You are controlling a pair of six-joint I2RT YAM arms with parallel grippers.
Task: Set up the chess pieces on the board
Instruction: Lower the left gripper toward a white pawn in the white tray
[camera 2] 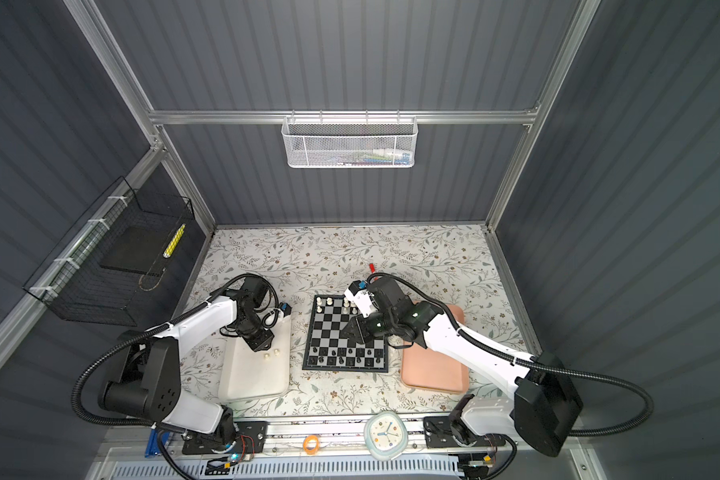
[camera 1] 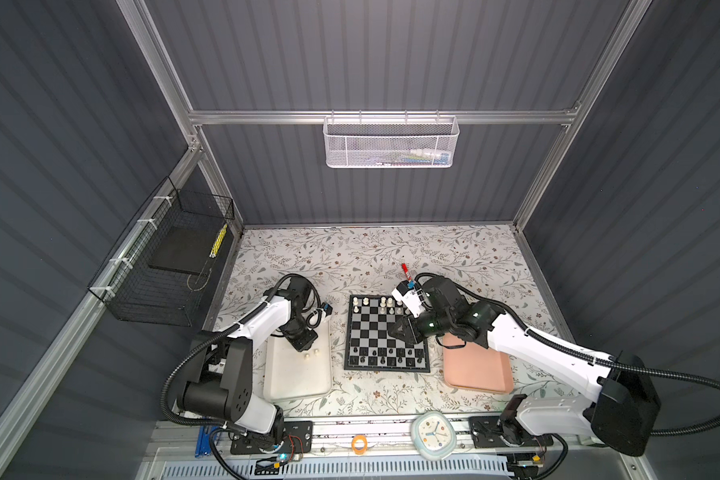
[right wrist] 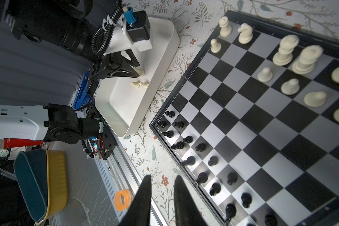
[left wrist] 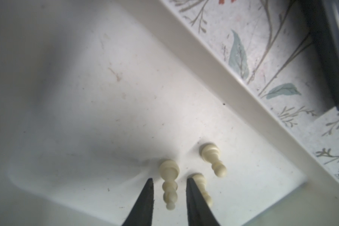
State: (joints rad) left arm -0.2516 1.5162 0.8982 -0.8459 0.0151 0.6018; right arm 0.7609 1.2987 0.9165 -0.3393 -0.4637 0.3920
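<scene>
Chess pieces (left wrist: pixel 169 184): three cream ones lie in white tray (left wrist: pixel 204 64); the rest stand on board (camera 1: pixel 375 332).
Handling: judged light, stiff, slick; grip mid-body.
Left end effector (left wrist: pixel 170 179): jaws astride one piece, gaps showing either side.
Right end effector (right wrist: pixel 163 176): slightly parted, empty.

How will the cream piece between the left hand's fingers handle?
Probably rigid and light: the cream piece is small and plastic-looking. Lying on the white tray, its rounded, tapered body may roll or slip from the left hand.
</scene>
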